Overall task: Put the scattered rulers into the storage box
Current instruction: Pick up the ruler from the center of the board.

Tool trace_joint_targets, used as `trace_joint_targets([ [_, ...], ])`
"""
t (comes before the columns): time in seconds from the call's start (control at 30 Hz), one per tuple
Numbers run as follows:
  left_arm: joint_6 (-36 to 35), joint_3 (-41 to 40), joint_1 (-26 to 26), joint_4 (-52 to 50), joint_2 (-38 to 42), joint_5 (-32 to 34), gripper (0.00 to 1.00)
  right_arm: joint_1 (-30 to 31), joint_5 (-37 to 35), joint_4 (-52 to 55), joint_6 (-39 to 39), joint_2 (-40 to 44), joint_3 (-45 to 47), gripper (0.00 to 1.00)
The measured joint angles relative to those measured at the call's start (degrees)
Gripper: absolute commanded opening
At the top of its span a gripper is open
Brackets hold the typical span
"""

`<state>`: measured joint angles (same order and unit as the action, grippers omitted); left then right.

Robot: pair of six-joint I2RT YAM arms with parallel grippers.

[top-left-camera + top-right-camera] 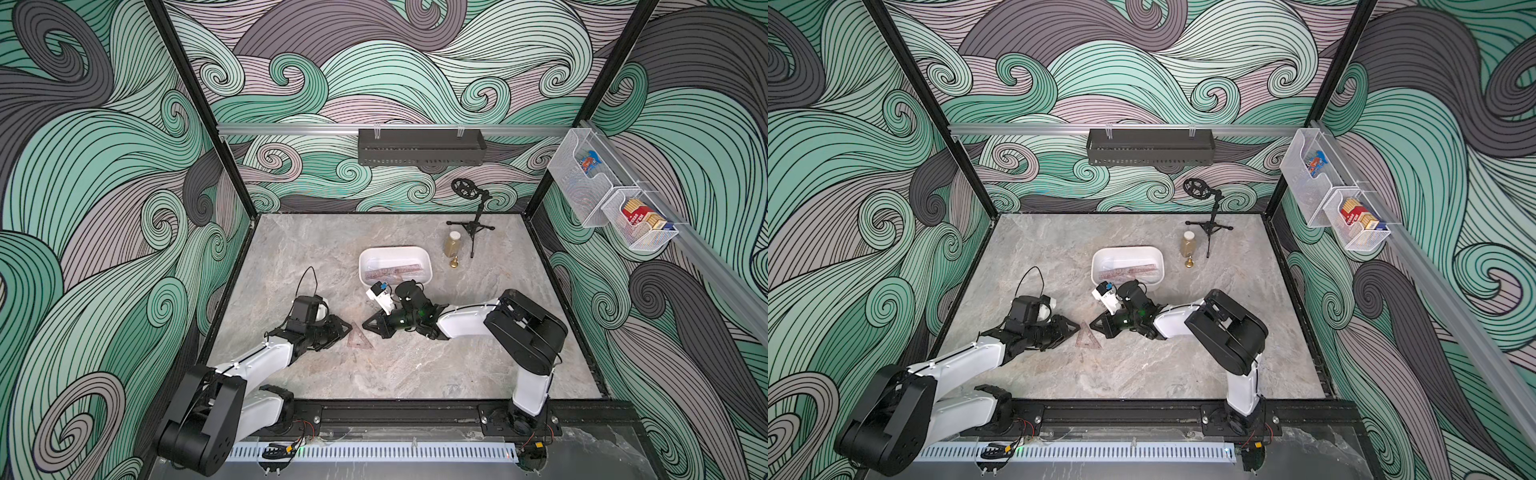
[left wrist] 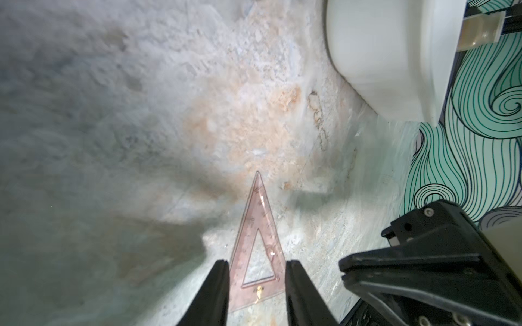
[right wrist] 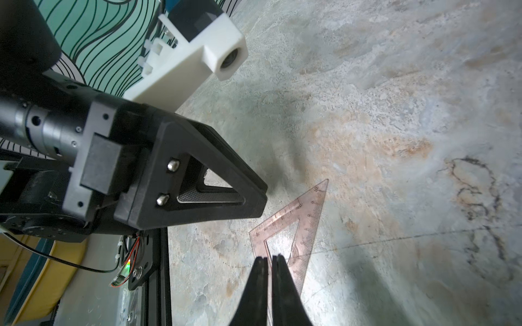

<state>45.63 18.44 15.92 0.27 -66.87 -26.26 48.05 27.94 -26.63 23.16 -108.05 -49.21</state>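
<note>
Grey marble-look counter (image 1: 415,365) fills the floor of a booth with green-and-grey wave walls. On it we see one set square (image 1: 355,331) (image 2: 256,214) lying flat in the open, near the middle of the counter and well short of the white box (image 1: 395,249). It is thin, see-through, reddish-brown plastic: a long, narrow triangle with a triangular cut-out toward its short side. In the right wrist view, scale marks and numbers run along its edges. In both top views its sharp tip points toward the back wall and the box, its short side faces the front, and so its long axis runs front to back. The left end effector (image 2: 257,262) is spread to a middling width. In the left wrist view the set square's short side sits between its two fingers, though we cannot tell whether they touch it. The right end effector (image 3: 269,258) faces it from the other side, with its jaws drawn together to a hairline gap right at the set square's edge. We cannot tell whether it pinches the plastic. Inside the box, reddish rulers (image 1: 395,272) lie along its length.
</note>
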Motion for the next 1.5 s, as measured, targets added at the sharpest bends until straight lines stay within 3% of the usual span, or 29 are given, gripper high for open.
trace_joint_targets([
  [0.17,0.87,0.00,-0.04,-3.06,1.99,0.15,0.60,0.98,-0.09,-0.79,-0.52,-4.63,-1.09,0.07],
  [0.57,4.50,-3.06,-0.04,-3.76,6.05,-1.36,0.58,1.44,0.02,-3.23,-0.55,-7.17,-0.63,0.05],
  [1.1,8.94,-10.29,-0.04,7.58,8.20,-6.60,0.58,1.60,0.22,-10.69,1.14,-7.15,3.67,0.06],
  [1.5,9.05,-7.39,-0.04,16.96,-3.04,-8.90,0.58,3.54,1.51,-14.45,5.42,-5.18,8.57,0.07],
])
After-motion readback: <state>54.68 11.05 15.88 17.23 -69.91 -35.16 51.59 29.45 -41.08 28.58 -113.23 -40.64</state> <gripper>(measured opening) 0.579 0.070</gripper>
